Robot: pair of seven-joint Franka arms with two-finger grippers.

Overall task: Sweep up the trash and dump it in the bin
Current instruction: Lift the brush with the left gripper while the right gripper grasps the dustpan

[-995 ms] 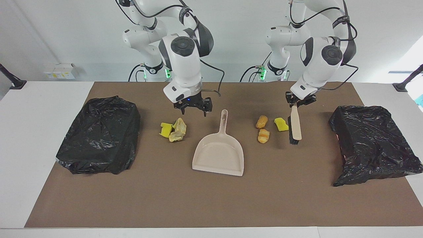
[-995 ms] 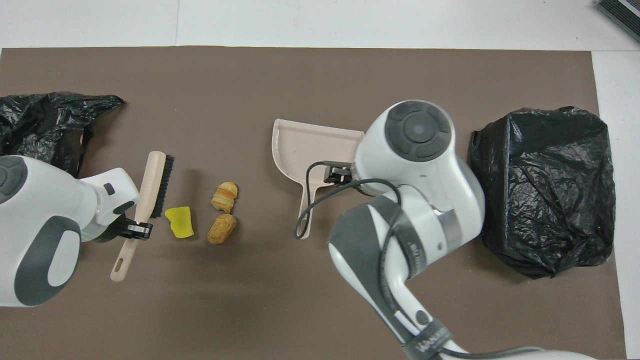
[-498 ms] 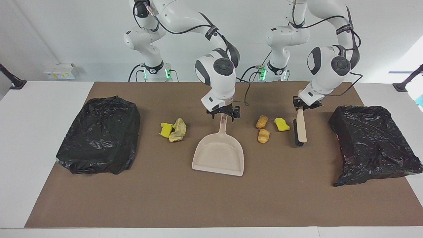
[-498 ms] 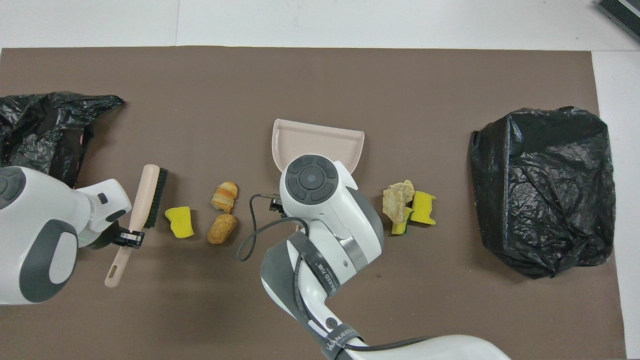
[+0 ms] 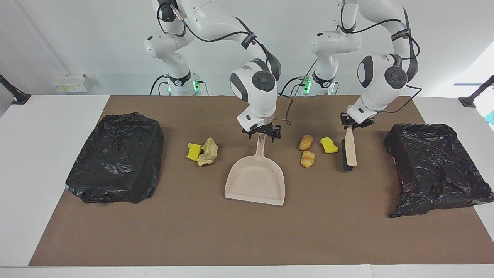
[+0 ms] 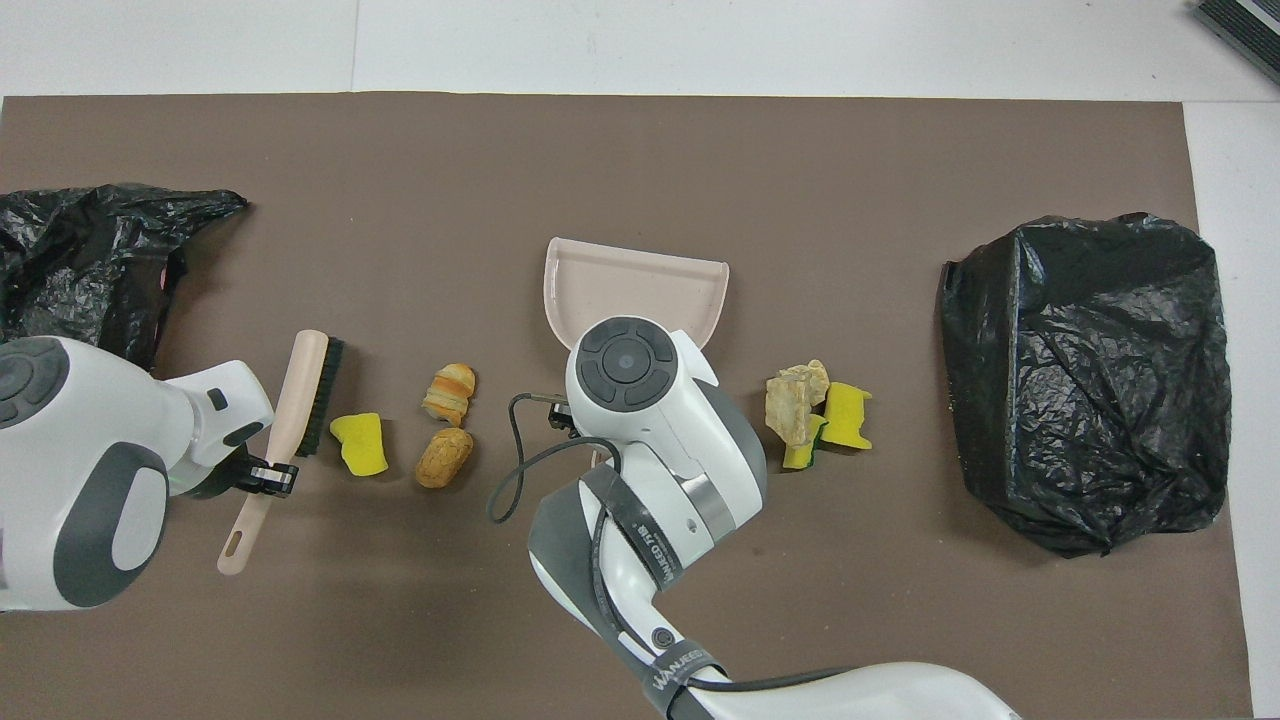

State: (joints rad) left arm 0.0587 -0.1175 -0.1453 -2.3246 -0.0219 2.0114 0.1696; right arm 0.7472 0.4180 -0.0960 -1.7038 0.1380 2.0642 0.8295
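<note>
Over the dustpan (image 5: 255, 179) handle, the right hand (image 5: 262, 133) has arrived and appears to be closing around it; firmness unclear. Left hand (image 5: 356, 122) stays clamped on the brush (image 5: 349, 148). Trash (image 5: 307, 158) lies on the counter (image 5: 247, 231) beside the dustpan, unswept.

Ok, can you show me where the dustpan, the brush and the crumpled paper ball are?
dustpan (image 5: 255, 181): facing view, on the flat pan.
brush (image 5: 350, 148): facing view, on the beige back above the bristles.
crumpled paper ball (image 5: 208, 151): facing view, on its middle.
</note>
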